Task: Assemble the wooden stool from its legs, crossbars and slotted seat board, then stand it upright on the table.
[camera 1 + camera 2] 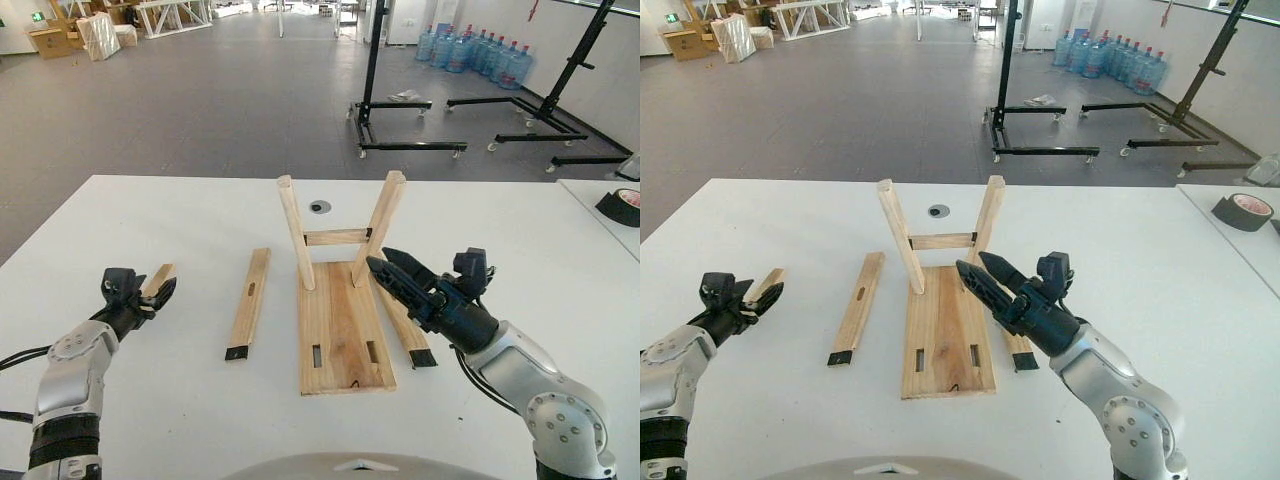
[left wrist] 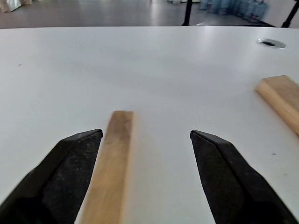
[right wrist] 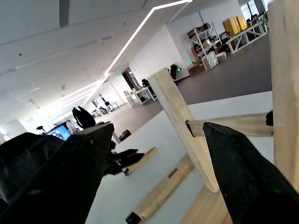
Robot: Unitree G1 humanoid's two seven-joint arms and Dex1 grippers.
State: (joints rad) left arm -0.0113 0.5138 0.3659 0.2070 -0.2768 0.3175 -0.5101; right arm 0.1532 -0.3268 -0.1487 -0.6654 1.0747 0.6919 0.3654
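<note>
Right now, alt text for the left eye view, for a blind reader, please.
A slotted seat board lies flat on a white table, two legs joined by a crossbar standing at its far end. The open right claw is beside those legs; the open left claw is at a short bar.

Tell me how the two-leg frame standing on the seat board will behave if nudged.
The two-leg frame probably stays up: its leg ends are fitted into slots in the seat board. It likely stays rigid, since a crossbar joins both legs. Bare wood should give the open right tool fair grip.
</note>
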